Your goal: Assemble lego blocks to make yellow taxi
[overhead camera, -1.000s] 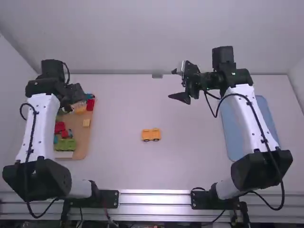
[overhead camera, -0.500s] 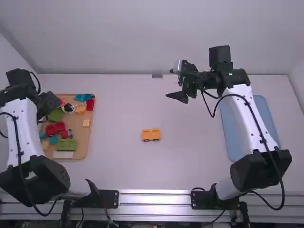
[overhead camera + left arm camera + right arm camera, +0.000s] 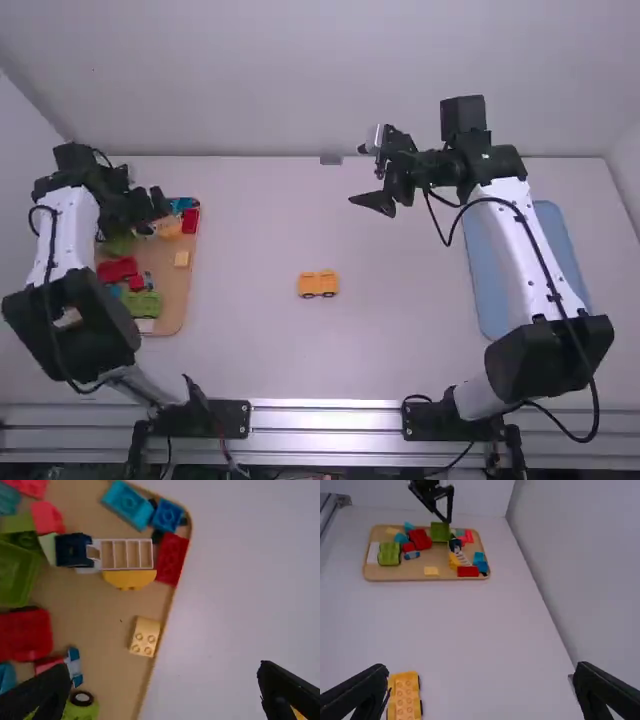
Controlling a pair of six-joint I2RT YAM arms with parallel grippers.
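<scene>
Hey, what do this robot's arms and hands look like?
The left arm and right arm match: smooth white links, chunky black joints and a thin black cable looping along each. The left hand and right hand are black, each with two fingers narrowing towards the tips.

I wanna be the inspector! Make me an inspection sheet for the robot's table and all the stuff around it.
Surface: white table, with a blue tray or mat near the right arm.
Job's things: yellow wheeled piece on the table; pale yellow block in the wooden tray.
Clutter: red, green and blue blocks crowd the wooden tray's other parts.
Left gripper: over the wooden tray, jaws open and holding nothing.
Right gripper: above the table, jaws open and holding nothing.
Cables: black cable looping along the right arm.
Surroundings: pale wall behind; metal rail at the arms' bases.
</scene>
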